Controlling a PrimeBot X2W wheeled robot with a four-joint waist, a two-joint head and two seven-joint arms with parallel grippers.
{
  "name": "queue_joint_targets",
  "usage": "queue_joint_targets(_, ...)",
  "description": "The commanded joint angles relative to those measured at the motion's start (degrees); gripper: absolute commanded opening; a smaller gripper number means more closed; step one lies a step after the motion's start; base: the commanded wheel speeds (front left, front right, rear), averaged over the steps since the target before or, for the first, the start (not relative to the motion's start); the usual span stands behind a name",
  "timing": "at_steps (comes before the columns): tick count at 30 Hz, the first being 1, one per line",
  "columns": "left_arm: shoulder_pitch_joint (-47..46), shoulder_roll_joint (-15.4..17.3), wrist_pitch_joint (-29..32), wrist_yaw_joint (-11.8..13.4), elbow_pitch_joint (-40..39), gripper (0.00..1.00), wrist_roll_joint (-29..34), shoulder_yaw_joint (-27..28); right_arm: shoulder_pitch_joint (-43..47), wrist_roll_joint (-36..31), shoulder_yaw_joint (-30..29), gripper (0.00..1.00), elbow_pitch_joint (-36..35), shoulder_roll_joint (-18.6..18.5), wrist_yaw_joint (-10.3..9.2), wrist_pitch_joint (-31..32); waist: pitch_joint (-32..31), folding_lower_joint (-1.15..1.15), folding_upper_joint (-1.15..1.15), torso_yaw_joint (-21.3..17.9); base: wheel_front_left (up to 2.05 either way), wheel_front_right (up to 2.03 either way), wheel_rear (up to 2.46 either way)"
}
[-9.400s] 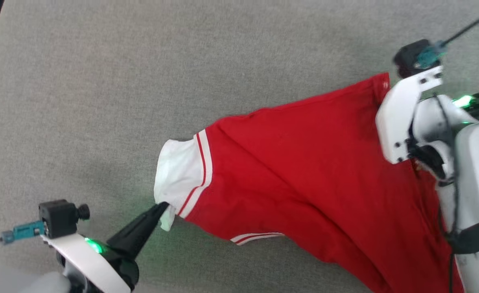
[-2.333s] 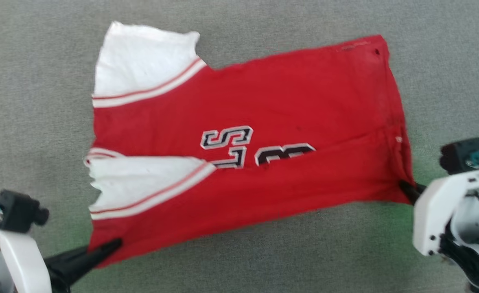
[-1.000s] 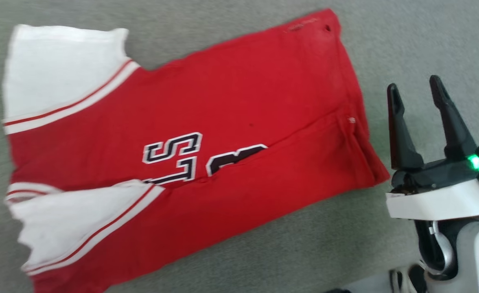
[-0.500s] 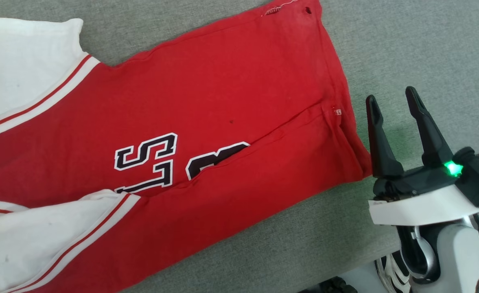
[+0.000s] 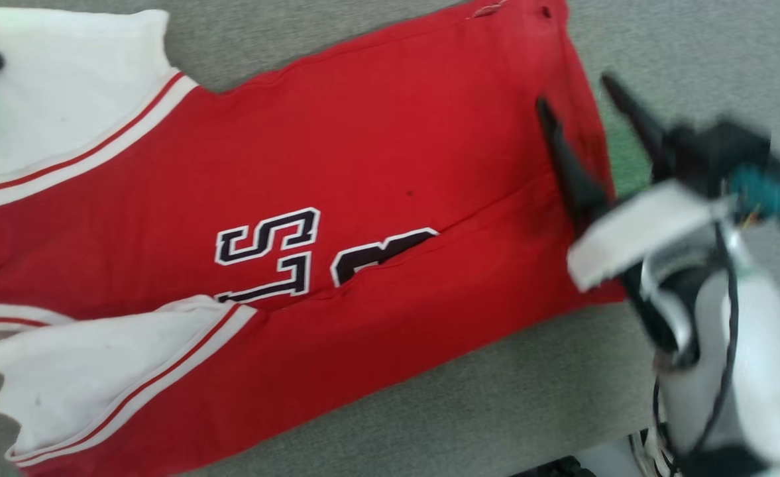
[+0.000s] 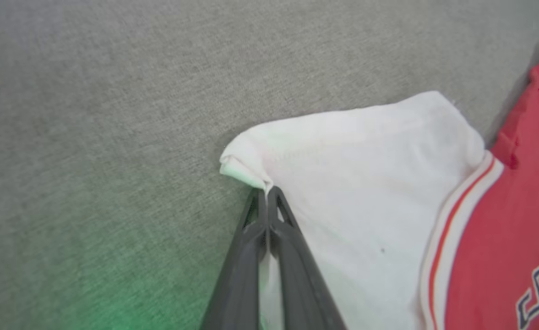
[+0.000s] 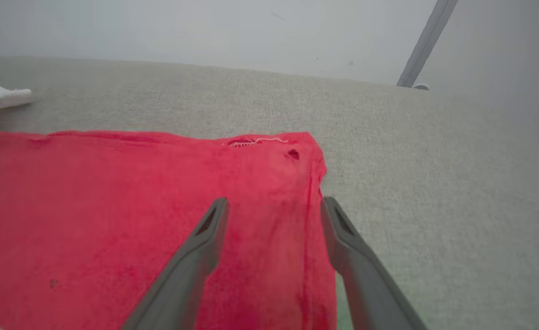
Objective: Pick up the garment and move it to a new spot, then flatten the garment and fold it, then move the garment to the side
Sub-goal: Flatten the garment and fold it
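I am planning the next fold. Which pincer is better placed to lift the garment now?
Probably the left. The left pincer is shut on the corner of the white sleeve of the garment, so it can lift at once. The right pincer is open, astride the red hem, gripping nothing.

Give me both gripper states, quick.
Left gripper: closed on the white sleeve corner of the red jersey.
Right gripper: open, straddling the jersey's edge, holding nothing.

One red-and-white garment (image 5: 376, 132); two long-fingered grippers, one left gripper (image 6: 267, 191), one right gripper (image 7: 274, 200); one grey fabric surface (image 5: 482, 397).
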Motion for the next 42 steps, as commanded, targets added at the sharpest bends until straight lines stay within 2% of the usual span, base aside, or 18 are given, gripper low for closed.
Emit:
queue_joint_targets(1, 0.25, -1.43, -0.42, 0.05, -0.53, 0.0, -0.4, -1.61, -4.45, -1.55, -0.55, 1.0, 1.08, 0.05, -0.05, 3.81, 0.4, 0.0, 0.0, 1.22, 0.0, 0.0, 0.0)
queue_joint_targets(4, -0.92, -1.8, -1.84, 0.05, -1.17, 0.0, -0.13, -2.29, -10.66, -2.79, -2.16, 1.0, 4.21, 0.01, -0.05, 11.21, 1.0, 0.0, 0.0, 2.42, 0.0, 0.0, 0.0)
queue_joint_targets(5, -1.96, -2.28, -2.75, 0.05, -1.54, 0.0, -0.67, -2.55, -14.51, -2.19, -3.34, 1.0, 6.74, 0.04, -0.05, 16.57, 1.39, 0.0, 0.0, 3.26, 0.0, 0.0, 0.0)
queue_joint_targets(6, -1.96, -2.28, -2.75, 0.05, -1.54, 0.0, -0.67, -2.55, -14.51, -2.19, -3.34, 1.0, 6.74, 0.04, -0.05, 16.57, 1.39, 0.0, 0.0, 3.26, 0.0, 0.0, 0.0)
queue_joint_targets(13, -4.53, -3.24, -4.46, 0.05, -3.24, 0.0, -0.15, -4.96, -22.84, -2.34, -7.42, 1.0, 12.3, 0.02, -0.05, 31.96, 2.65, 0.0, 0.0, 5.52, 0.0, 0.0, 0.0)
queue_joint_targets(18, -6.05, -3.36, -5.89, 0.05, -4.31, 0.0, -0.27, -6.82, -24.7, -2.57, -7.77, 1.0, 14.27, 0.03, -0.05, 38.52, 3.43, 0.0, 0.0, 6.25, 0.0, 0.0, 0.0)
queue_joint_targets(19, -6.45, -3.4, -6.08, 0.05, -4.54, 0.0, -0.14, -7.24, -24.93, -1.96, -7.41, 0.66, 14.47, 0.09, -0.05, 39.66, 3.49, 0.0, 0.0, 6.34, 0.0, 0.0, 0.0)
queue_joint_targets(20, -6.82, -3.49, -6.6, 0.05, -4.77, 0.0, -0.12, -7.57, -25.02, -1.56, -7.41, 0.42, 14.51, 0.16, -0.04, 40.52, 3.52, 0.0, 0.0, 6.43, 0.0, 0.0, 0.0)
queue_joint_targets(21, -7.13, -3.62, -7.04, 0.05, -4.91, 0.0, -0.11, -7.75, -25.05, -1.31, -7.34, 0.02, 14.31, 0.18, -0.05, 41.33, 3.51, 0.0, 0.0, 6.52, 0.0, 0.0, 0.0)
queue_joint_targets(26, -8.74, -4.64, -11.05, 0.05, -5.53, 0.0, -0.96, -8.39, -24.82, -2.85, -8.53, 0.0, 10.96, -0.15, -0.06, 39.91, 1.82, 0.0, 0.0, 7.24, 0.0, 0.0, 0.0)
queue_joint_targets(31, -8.37, -6.3, -16.16, 0.05, -8.75, 0.0, -2.59, -8.79, -21.17, -3.98, -9.2, 0.0, 5.94, -1.06, -0.06, 39.56, -1.82, 0.0, 0.0, 9.63, 0.0, 0.0, 0.0)
queue_joint_targets(35, -5.83, -4.73, -21.03, 0.06, -14.66, 0.0, -3.42, -9.35, -16.16, -2.57, -8.94, 0.0, 0.75, -3.42, -0.06, 40.81, -4.54, 0.0, 0.0, 11.65, 0.0, 0.0, 0.0)
queue_joint_targets(42, 2.74, 1.11, -32.85, 0.06, -24.82, 0.0, -1.76, -11.37, -4.72, 0.4, -10.39, 0.0, -8.64, -6.14, -0.05, 40.42, -7.66, 0.0, 0.0, 14.6, 0.0, 0.0, 0.0)
